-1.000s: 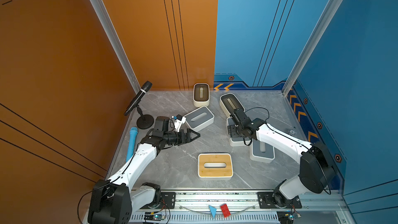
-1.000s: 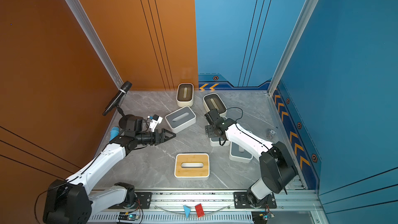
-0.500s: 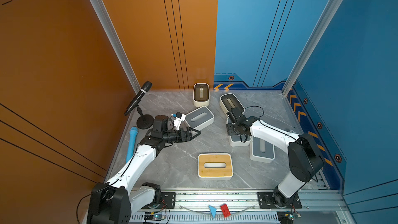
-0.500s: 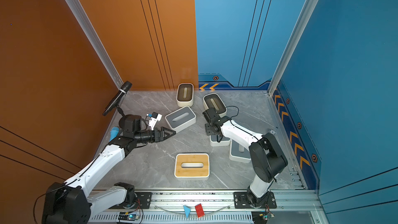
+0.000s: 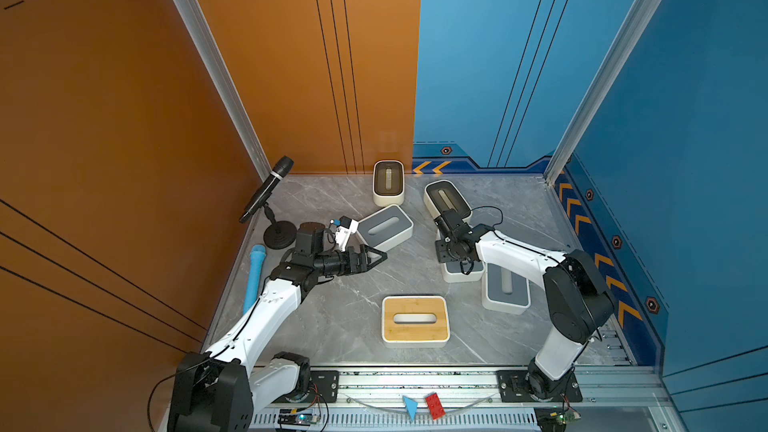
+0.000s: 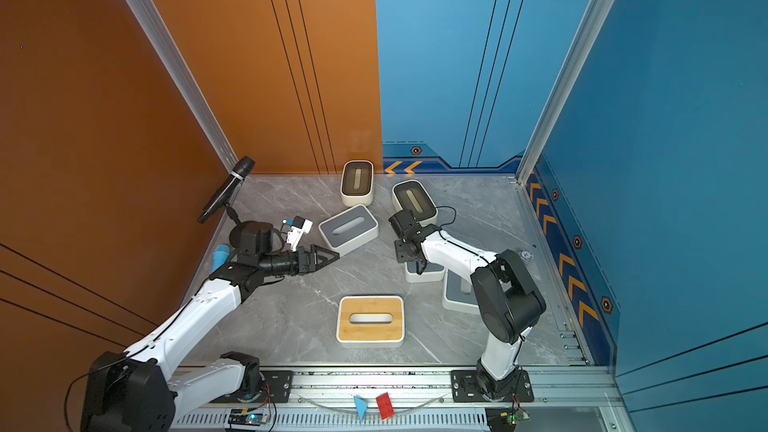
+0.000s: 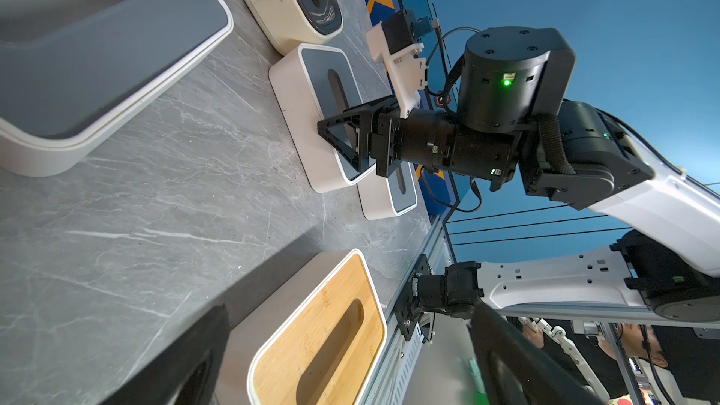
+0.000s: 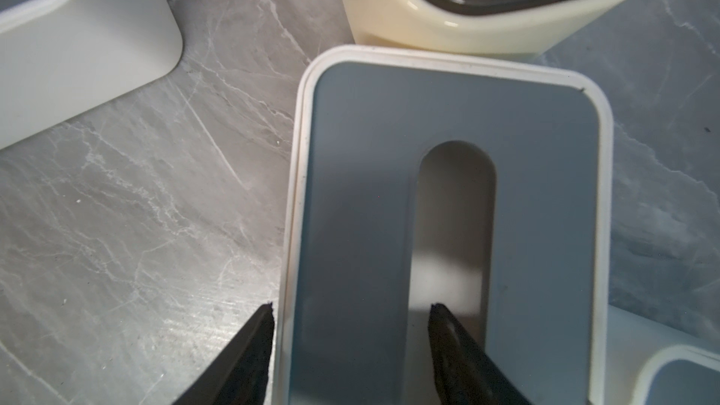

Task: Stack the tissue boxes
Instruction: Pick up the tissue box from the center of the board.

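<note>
Under the right gripper [image 8: 350, 307], on the table [image 8: 156, 188], sits a grey-lidded tissue box [image 8: 366, 173], jaws narrow astride its wall-to-slot strip, bite unclear; likely light, stiff, slick plastic, so pinch that strip mid-length; left gripper [image 5: 376, 258] wide, empty.

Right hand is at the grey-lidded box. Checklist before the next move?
1. Placement: right hand astride a wall of the grey-lidded box, one finger outside, one in the slot: ok.
2. Firm grip on that wall: cannot tell.
3. Clearance from the dark-lidded box and the second grey box close by: cannot tell.
4. Other arm: left hand open, empty, apart from the right arm: ok.
5. Stack base: wood-lidded box lid bare: ok.
</note>
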